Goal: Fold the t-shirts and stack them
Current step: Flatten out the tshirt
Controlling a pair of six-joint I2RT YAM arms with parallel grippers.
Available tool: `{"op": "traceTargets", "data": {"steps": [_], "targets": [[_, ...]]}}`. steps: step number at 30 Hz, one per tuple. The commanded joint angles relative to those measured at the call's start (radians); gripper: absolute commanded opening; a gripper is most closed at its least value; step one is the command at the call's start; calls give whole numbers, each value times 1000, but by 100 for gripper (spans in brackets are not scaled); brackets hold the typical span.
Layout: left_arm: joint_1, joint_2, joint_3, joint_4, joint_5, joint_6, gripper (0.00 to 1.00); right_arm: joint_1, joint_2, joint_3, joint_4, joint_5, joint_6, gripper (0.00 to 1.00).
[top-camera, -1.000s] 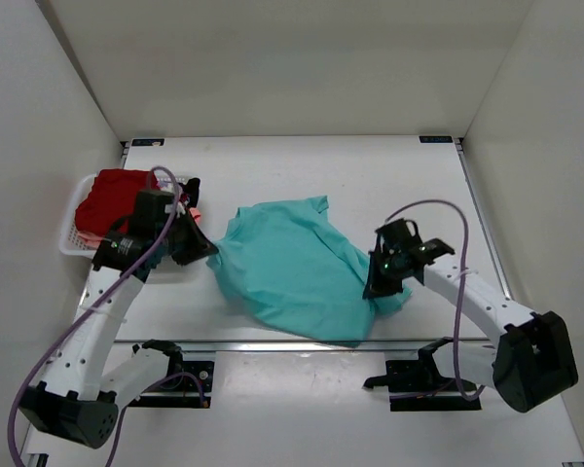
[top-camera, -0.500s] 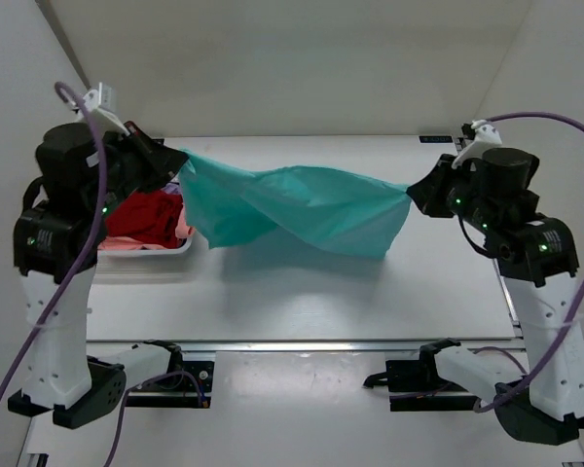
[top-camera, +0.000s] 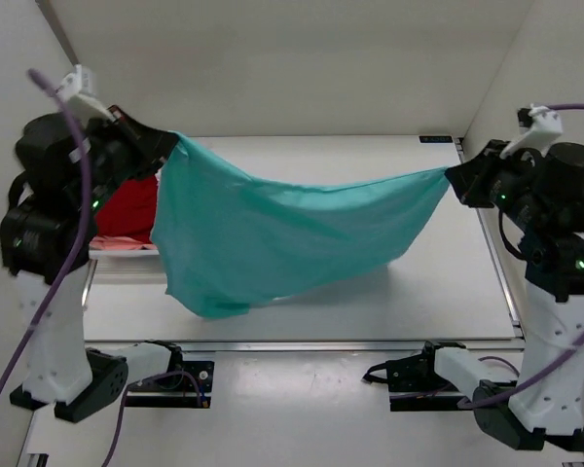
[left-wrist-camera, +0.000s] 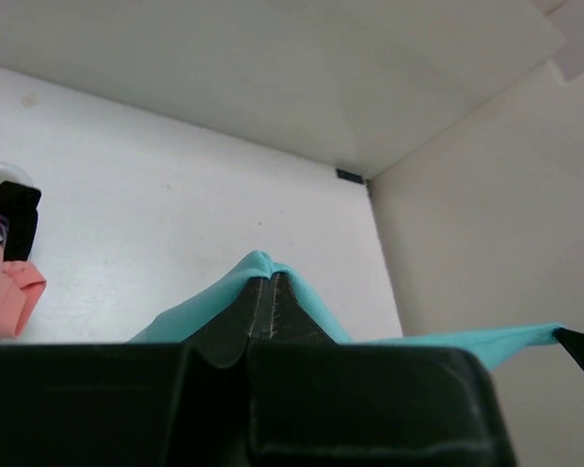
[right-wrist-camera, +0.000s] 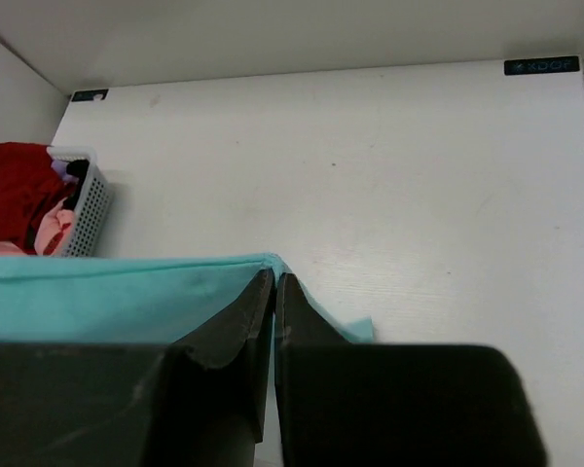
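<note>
teal t-shirt (top-camera: 273,233): plain turquoise-teal throughout; no print seen; darker shade noted in the folds.
dark red t-shirt (top-camera: 128,202): solid deep red; no pattern made out.
salmon pink t-shirt (right-wrist-camera: 51,232): plain pale salmon.
basket (right-wrist-camera: 95,204): white, pierced with a fine regular mesh grid.
table (top-camera: 370,161): matt white, a few faint specks noted.
left gripper (left-wrist-camera: 270,282): fingers black to dark grey.
right gripper (right-wrist-camera: 274,280): fingers likewise black.
left arm (top-camera: 54,321): white links, black joint housings, small green lights.
right arm (top-camera: 555,331): same white and black, green light noted.
cable (top-camera: 576,107): purple.
walls (top-camera: 273,58): off-white, unpatterned.
</note>
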Motion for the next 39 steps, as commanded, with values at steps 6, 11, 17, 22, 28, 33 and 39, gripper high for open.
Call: {"op": "traceTargets", "data": {"steps": [6, 11, 17, 22, 28, 33, 39], "targets": [[44, 332, -19, 106, -12, 22, 0, 9, 219, -244, 346, 112, -42, 0], [101, 668, 345, 74, 43, 10, 0, -42, 424, -27, 389, 128, -88, 0], [171, 574, 259, 310, 154, -99, 0, -21, 553, 311, 380, 217, -83, 0], [155, 537, 292, 240, 215, -96, 0, -45, 471, 250, 368, 243, -88, 0], [87, 331, -38, 246, 194, -44, 0, -74, 322, -51, 360, 224, -97, 0], [41, 66, -530, 275, 186, -27, 0, -93, 190, -429, 388, 212, -85, 0], [36, -163, -1068, 260, 223, -58, 0, -108, -5, -811, 327, 223, -45, 0]]}}
